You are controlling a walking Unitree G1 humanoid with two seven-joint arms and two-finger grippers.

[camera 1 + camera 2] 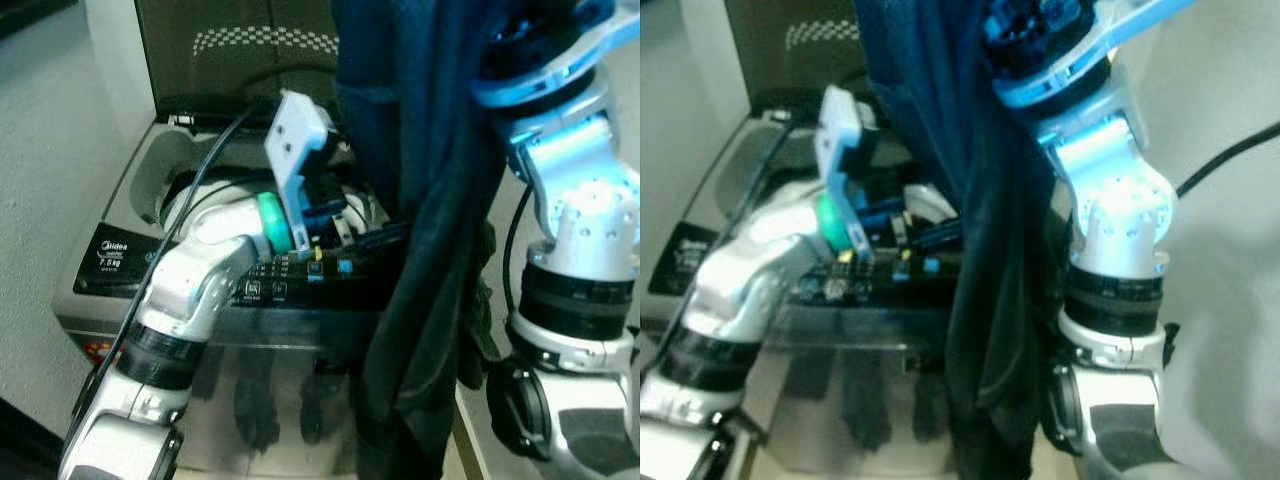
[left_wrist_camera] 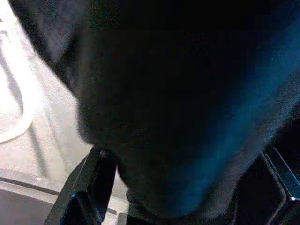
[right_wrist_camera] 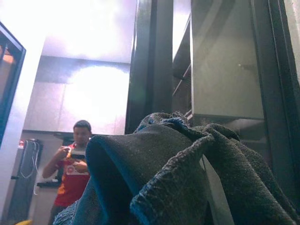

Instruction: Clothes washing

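Denim, a long dark blue pair of jeans (image 1: 420, 250), hangs from the raised right pincer (image 1: 1025, 30) down in front of the grey top-loading washing machine (image 1: 120, 230) w/ open lid; cloth drapes past the machine's front edge. Right wrist view: bunched dark denim lies over the pincer, so it's pinching the jeans. Left pincer (image 1: 335, 215) reaches over the tub opening, right at the hanging cloth; fingers (image 2: 89, 187) spread w/ dark fabric between them. Person in red shirt (image 3: 75, 173) stands in the background.
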